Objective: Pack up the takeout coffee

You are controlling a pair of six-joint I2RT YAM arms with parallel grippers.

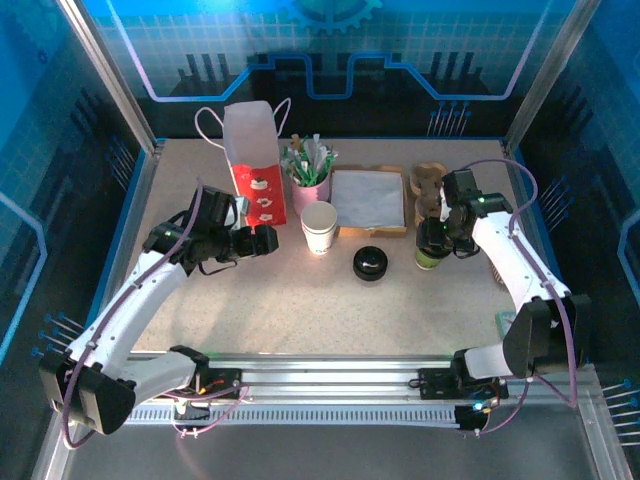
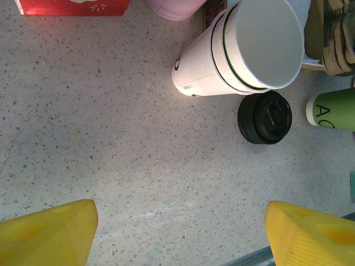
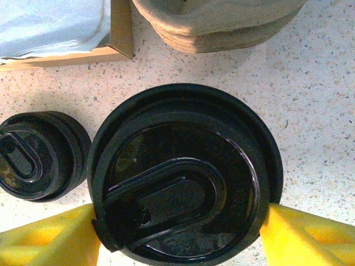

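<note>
Clearly, takeout coffee (image 1: 320, 228) stands green and lidded.

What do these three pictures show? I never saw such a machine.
Two robot arms, left and right, stand at a table's edge. One picture is taken from above; the other two from a camera on each wrist, looking past yellow fingers. The left gripper is open, holding nothing. The right gripper has its fingers on either side of a green cup with a black lid; whether it grips, I cannot tell. On the table: a white paper cup, a loose black lid, a pink cup with sticks, a red and white bag.
</note>
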